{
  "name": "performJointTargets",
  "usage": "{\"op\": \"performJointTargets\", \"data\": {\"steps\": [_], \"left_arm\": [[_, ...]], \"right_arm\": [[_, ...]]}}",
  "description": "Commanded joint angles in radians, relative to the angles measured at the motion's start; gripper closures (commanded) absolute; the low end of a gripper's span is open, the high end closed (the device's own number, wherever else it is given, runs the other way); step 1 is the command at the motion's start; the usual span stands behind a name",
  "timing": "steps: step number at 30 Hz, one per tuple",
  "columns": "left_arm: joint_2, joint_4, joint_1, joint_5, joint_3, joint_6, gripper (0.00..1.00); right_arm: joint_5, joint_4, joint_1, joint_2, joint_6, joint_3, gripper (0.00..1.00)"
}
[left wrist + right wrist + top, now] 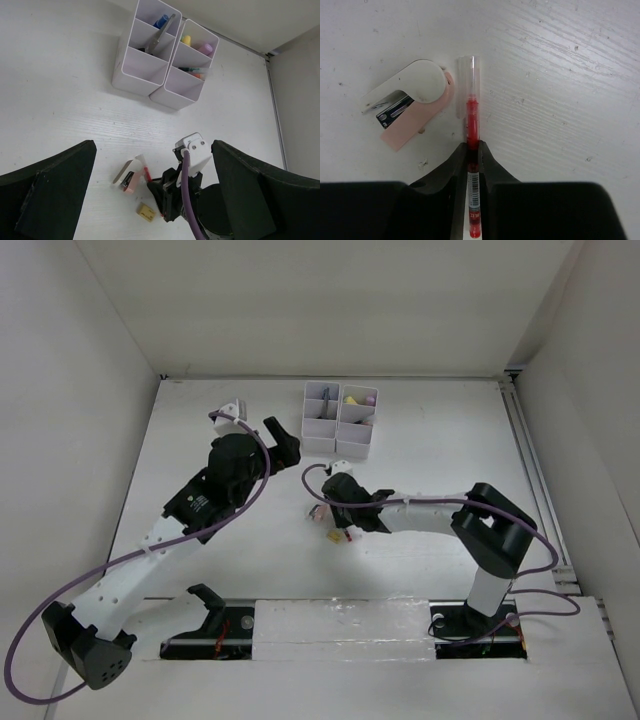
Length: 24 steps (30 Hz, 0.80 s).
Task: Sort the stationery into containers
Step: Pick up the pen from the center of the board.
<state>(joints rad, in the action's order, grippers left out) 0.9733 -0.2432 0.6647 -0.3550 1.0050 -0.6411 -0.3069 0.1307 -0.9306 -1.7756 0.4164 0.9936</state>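
Observation:
My right gripper is shut on a red pen with a clear cap, low over the table; the top view shows this gripper in front of the tray. A small yellow eraser lies by it. The white divided organizer tray stands at the back and holds a blue-capped marker, scissors, a yellow highlighter, a purple highlighter and pens. My left gripper is open and empty, raised to the left of the tray.
A pink and white stapler lies just left of the pen's cap, almost touching it; it also shows in the left wrist view. White walls close in the table at the back and on both sides.

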Motion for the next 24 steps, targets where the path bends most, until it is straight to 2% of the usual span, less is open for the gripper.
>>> {"op": "performJointTargets", "data": {"steps": [1, 5, 8, 14, 16, 17, 21, 24], "left_arm": [[-0.002, 0.038, -0.005, 0.013, -0.013, -0.006, 0.0], [0.03, 0.064, -0.005, 0.05, -0.035, -0.015, 0.0], [0.068, 0.111, -0.005, 0.123, -0.046, -0.015, 0.0], [0.106, 0.263, -0.005, 0.35, -0.094, -0.015, 0.0], [0.128, 0.32, -0.005, 0.407, -0.106, -0.026, 0.0], [0.14, 0.347, -0.005, 0.48, -0.12, -0.037, 0.0], [0.22, 0.514, -0.005, 0.652, -0.157, -0.087, 0.0], [0.261, 0.62, 0.004, 0.7, -0.167, -0.113, 0.02]], "right_arm": [[-0.024, 0.037, -0.01, -0.025, 0.036, -0.03, 0.86], [-0.073, 0.072, -0.001, -0.004, 0.071, -0.03, 1.0], [-0.083, 0.081, 0.047, 0.04, 0.107, -0.059, 1.0], [-0.113, 0.06, 0.114, 0.272, 0.122, -0.133, 1.0], [-0.081, 0.031, 0.125, 0.38, 0.101, -0.174, 1.0], [-0.06, -0.017, 0.136, 0.419, 0.073, -0.193, 1.0], [0.113, -0.155, 0.147, 0.609, 0.048, -0.294, 1.0], [0.189, -0.19, 0.157, 0.705, 0.038, -0.317, 1.0]]}}
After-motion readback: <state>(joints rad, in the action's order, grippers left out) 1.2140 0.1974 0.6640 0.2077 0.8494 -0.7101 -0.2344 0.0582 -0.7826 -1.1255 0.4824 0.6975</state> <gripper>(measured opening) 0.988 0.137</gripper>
